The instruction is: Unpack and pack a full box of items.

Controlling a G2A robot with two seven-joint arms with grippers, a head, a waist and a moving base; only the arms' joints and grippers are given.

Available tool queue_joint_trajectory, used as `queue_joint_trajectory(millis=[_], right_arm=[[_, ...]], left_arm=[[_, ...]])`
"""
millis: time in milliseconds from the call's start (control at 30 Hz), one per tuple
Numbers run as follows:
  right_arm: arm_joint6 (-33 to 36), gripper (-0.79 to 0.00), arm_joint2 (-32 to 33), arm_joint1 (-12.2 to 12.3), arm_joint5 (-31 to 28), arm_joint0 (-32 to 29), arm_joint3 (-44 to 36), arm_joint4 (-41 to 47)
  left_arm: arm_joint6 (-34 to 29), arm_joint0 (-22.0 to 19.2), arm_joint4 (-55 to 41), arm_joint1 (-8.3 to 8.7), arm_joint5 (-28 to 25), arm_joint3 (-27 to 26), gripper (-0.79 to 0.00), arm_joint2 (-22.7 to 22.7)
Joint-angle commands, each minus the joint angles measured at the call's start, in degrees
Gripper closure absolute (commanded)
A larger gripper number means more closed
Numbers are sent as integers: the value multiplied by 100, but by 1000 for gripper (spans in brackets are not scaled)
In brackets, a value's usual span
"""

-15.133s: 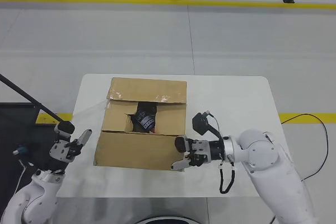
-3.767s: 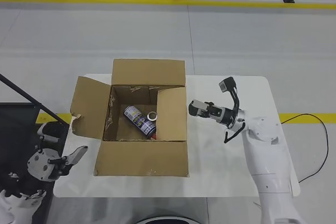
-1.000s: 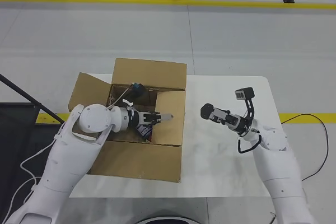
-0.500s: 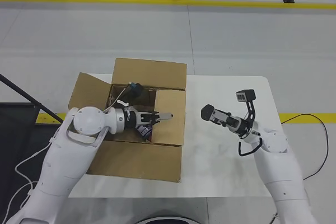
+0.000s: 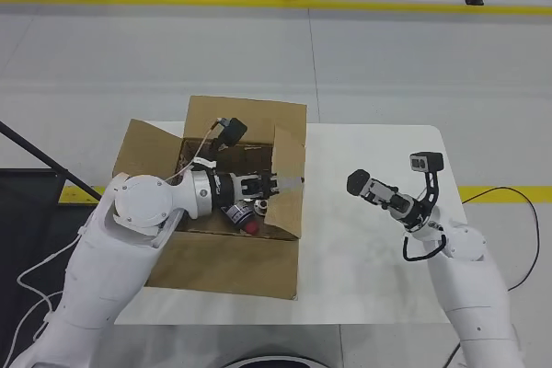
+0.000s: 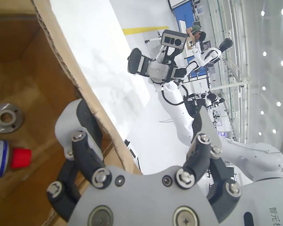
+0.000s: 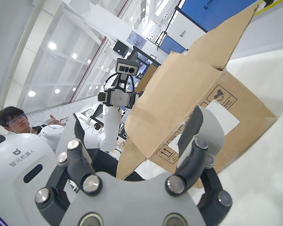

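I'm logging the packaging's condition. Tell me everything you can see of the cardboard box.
The cardboard box is brown corrugated board, standing on the white table with all four top flaps open. The far, left and near flaps splay outward; the right flap stands raised, its edge between the open fingers of the left pincer, one finger seemingly against its inner face. An outer side bears a white label and printed handling marks. Inside lie a red-capped can and a metal flange.
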Motion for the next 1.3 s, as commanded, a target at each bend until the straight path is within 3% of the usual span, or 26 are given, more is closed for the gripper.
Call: queue_joint_trajectory(millis=[0,367,667,967,1267], right_arm=[[-75,-785,92,28,-74,-120,-54,22],[-520,-785,886,234,-519,-1199,-708,99],[-608,-785,1085,288,-563,-1527,-848,207],[-608,-785,1085,288,-563,-1527,-848,207],[-763,-785,1081,293,-565,-1552,-1166,-95]], left_arm=[[170,-164,-30,-48,-13,113,-785,235],[703,-1008,-36,-375,-88,893,-785,1497],[742,-1535,89,-630,202,1555,-785,2230],[688,-1659,147,-738,332,1777,-785,2421],[593,-1493,245,-695,320,1389,-785,2195]])
